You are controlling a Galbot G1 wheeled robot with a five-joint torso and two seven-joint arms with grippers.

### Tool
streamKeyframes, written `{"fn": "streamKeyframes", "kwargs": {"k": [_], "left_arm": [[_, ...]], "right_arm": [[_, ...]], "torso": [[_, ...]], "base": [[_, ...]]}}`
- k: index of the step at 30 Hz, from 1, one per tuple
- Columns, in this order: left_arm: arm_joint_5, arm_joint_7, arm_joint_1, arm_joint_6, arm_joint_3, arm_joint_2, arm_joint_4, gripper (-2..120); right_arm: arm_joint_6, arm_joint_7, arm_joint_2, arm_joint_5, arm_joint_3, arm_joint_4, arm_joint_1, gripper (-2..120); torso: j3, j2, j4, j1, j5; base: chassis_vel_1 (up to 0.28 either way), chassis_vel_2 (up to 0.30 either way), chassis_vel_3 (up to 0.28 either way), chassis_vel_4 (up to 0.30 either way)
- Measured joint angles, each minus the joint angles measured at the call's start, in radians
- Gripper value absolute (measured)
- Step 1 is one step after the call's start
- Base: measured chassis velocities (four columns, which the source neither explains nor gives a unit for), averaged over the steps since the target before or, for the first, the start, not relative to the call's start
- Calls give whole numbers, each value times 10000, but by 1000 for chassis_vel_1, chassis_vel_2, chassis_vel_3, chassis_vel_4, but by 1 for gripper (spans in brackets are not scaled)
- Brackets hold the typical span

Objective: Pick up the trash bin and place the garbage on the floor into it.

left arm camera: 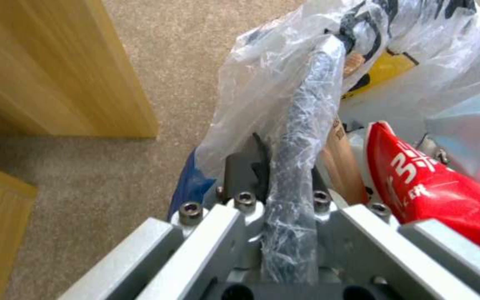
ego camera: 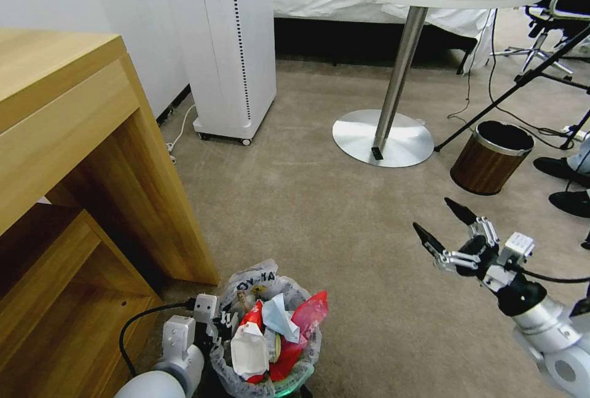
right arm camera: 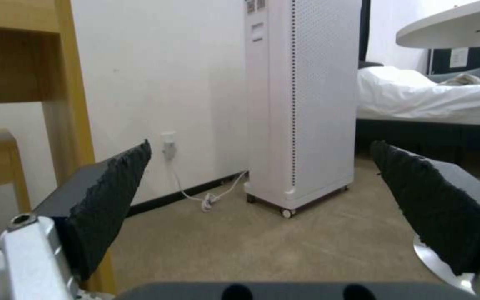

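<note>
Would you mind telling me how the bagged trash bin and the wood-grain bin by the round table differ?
The trash bin has a crinkly white bag and is heaped with wrappers; the wood-grain bin has a silver rim and a dark inside. The left gripper clamps the trash bin's rim; the wood-grain bin stands untouched. Both are small and round.

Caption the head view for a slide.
Left gripper clamps the rim of the small bag-lined trash bin full of wrappers; right gripper open above beige carpet.

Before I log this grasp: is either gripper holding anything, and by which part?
The left gripper holds the trash bin by its bag-covered rim, jaws shut across it. The right gripper holds nothing, jaws open.
</note>
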Motion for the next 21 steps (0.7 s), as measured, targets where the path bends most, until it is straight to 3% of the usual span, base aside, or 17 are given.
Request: {"fn": "streamKeyframes", "kwargs": {"k": [3,6,10,15,21], "left_arm": [[-79,-9,-285,-29,138,14,118,0],[-72,-14,-384,-51,192,42,204,8],[-198,-41,-761,-137,486,6,321,27],[-241,-108,-918,-137,629,18,355,41],[-674,-249,-1440,-205,633,170,314,66]], "right_arm": [[50,-37,10,-14,27,-66,-25,100],[71,-40,25,-16,28,-74,-26,100],[124,-61,-9,-37,1,-199,-51,100],[164,-140,-19,-40,-1,-303,-87,100],[273,-441,35,-113,-211,-685,15,100]], "torso": [[1,-1,-2,0,-8],[1,0,-4,0,-8],[2,-1,-2,0,-9],[3,-1,-4,0,-9],[4,-2,-4,0,-8]], "base": [[0,0,0,0],[0,0,0,0],[0,0,0,0],[0,0,0,0],[0,0,0,0]]}}
